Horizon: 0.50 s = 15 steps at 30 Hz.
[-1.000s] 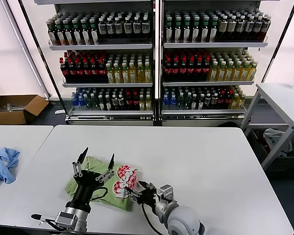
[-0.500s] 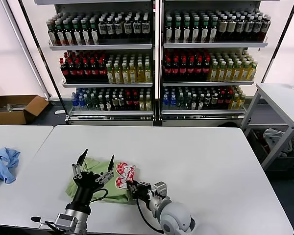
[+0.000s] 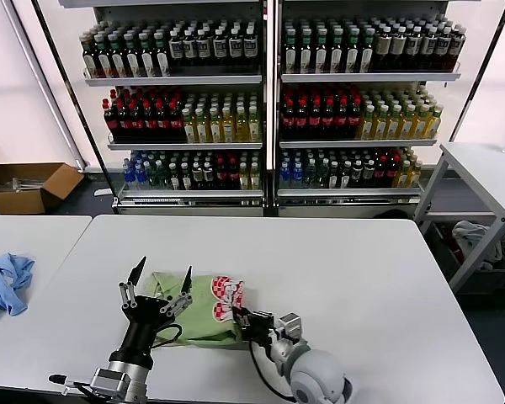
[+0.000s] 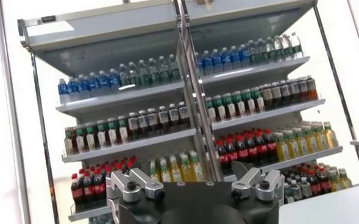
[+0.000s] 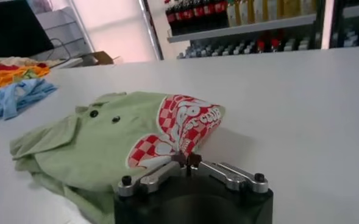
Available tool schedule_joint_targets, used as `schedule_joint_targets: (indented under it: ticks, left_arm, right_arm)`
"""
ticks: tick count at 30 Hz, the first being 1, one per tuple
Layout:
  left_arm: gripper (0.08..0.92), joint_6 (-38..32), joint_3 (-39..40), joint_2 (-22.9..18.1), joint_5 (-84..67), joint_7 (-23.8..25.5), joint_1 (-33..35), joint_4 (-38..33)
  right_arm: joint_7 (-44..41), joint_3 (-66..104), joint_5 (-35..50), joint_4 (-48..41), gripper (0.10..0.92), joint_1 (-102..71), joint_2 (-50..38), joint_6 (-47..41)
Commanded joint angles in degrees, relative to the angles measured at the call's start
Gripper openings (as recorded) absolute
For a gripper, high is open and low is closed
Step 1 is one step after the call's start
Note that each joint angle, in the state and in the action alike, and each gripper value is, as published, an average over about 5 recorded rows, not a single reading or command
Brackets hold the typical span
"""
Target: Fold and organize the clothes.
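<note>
The light green polo shirt (image 3: 204, 310) lies bunched on the white table (image 3: 345, 278) near its front left. Its red-and-white print (image 3: 227, 296) faces up at the shirt's right end. In the right wrist view the shirt (image 5: 106, 140) shows its collar and two dark buttons (image 5: 94, 113). My right gripper (image 3: 240, 318) is low at the shirt's right edge, and its tips (image 5: 187, 161) are shut on the printed cloth. My left gripper (image 3: 158, 290) is open and empty. It points forward over the shirt's left part and is not touching it.
A light blue cloth (image 3: 4, 282) lies on the neighbouring table at far left. Drink shelves (image 3: 269, 101) stand behind the table. A cardboard box (image 3: 29, 185) sits on the floor at left. Another white table (image 3: 488, 168) stands at right.
My right gripper has moved a little right and away from me with the printed edge. The shirt's right end has shifted and bunched up with it. My left gripper has barely moved.
</note>
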Motion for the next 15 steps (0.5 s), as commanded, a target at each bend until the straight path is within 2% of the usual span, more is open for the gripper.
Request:
schedule_joint_targets:
  ticks: [1,7,10,15]
  left_arm:
    - [0.823,0.4,0.2,0.0,-0.4,0.0,-0.1,0.1]
    - [0.823,1.8,1.0,0.0,-1.2,0.0,-0.1,0.1]
    - [0.823,2.3,1.2,0.1,-1.2,0.0,0.0,-0.1]
    - [0.823,2.9,1.1,0.6,-1.4,0.0,0.6,-0.7]
  right_arm:
    - [-1.3,15.3,1.4,9.9,0.117,-10.7,-14.9,4.3]
    - [-1.4,21.9,-0.2,10.7,0.117,-15.5,-17.1,5.4]
    - [0.1,23.0,-3.1,11.9,0.142,-17.8,-16.6,5.2]
    - [3.6,25.3,-12.4,15.5,0.277,-23.7,-15.3,7.9]
